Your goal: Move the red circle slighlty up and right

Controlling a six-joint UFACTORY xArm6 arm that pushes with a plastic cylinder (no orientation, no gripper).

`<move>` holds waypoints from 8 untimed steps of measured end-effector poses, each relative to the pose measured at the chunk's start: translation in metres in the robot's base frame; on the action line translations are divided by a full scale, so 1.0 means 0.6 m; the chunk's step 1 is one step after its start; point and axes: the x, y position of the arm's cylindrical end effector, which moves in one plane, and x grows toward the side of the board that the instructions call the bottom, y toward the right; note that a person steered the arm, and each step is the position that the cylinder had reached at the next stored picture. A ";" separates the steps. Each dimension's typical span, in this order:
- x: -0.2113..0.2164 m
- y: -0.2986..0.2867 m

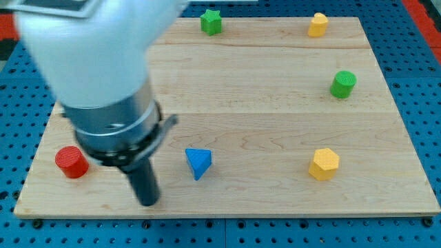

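Bench (275, 110): a pale wooden board lying on a blue perforated surface (420, 83). Six blocks are on it.

Red circle (71, 162): sits upright near the view's bottom-left corner of the bench, close to the left edge. Nothing touches it.

End effector: a straight dark rod with no jaws, so it neither opens nor closes, and it has hold of nothing. The arm (96, 62) comes in from the view's top left, large, white and blurred, ending in a grey and black collar above the rod. My tip (148, 203) is moving near the bench's bottom edge, to the right of the red circle and slightly lower in the view, apart from it. Blur makes the exact end of the tip hard to fix.

Blue triangle (198, 162): just right of the rod, level with the red circle, not touching my tip.

Yellow hexagon (324, 164): lower right part of the bench, well apart from the tip.

Green cylinder (343, 84): right side, above the yellow hexagon.

Yellow block (318, 25): near the top edge at the right; shape not clear.

Green star (211, 22): at the top edge, near the middle
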 end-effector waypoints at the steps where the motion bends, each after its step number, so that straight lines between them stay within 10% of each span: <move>1: -0.029 -0.102; 6: -0.078 -0.286; 8: -0.168 -0.207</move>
